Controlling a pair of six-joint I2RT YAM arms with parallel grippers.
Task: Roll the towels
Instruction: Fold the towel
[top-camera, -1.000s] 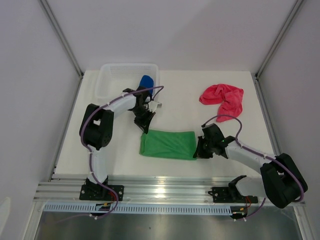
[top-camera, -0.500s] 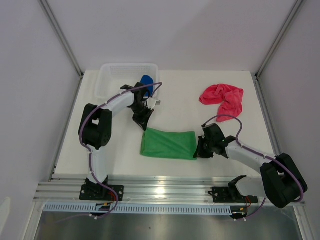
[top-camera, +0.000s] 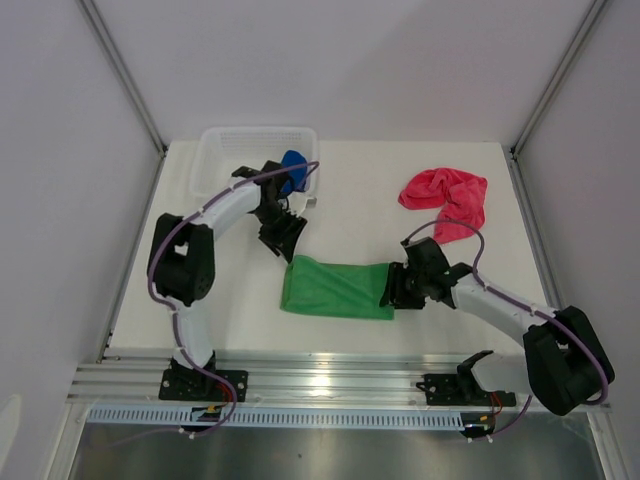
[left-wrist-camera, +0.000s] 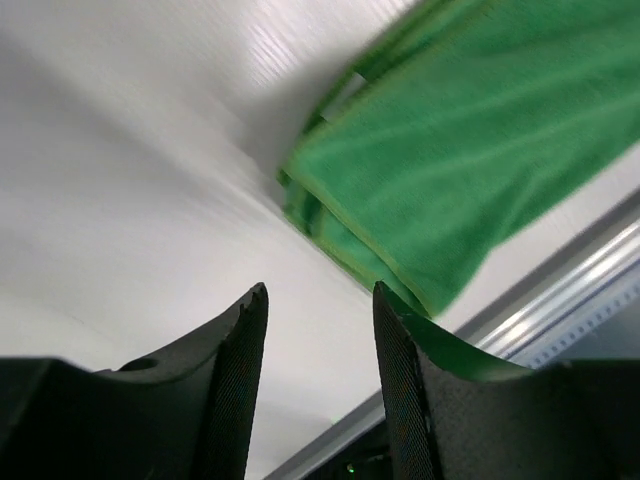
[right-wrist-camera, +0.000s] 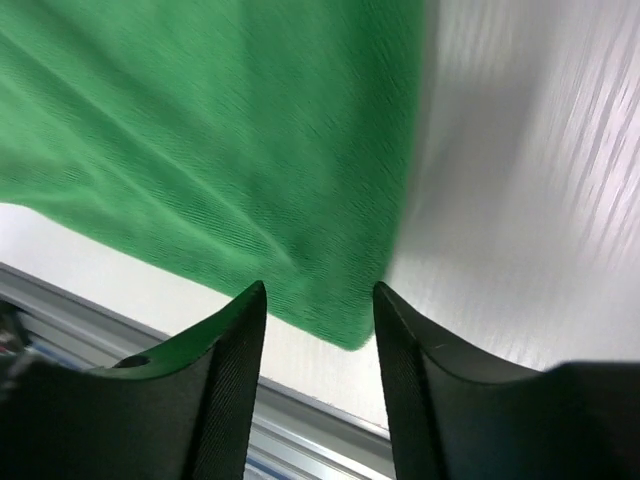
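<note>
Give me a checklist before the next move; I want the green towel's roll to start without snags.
1. Left gripper open and holding nothing: ok.
2. Right gripper open, at the green towel's right end: ok.
3. Green towel lying folded in a flat strip: ok.
4. Green towel rolled: not ok, not yet started.
5. Pink towel apart from the green one: ok; it lies crumpled at the far right.
6. Blue towel in the basket, properly rolled: cannot tell.
</note>
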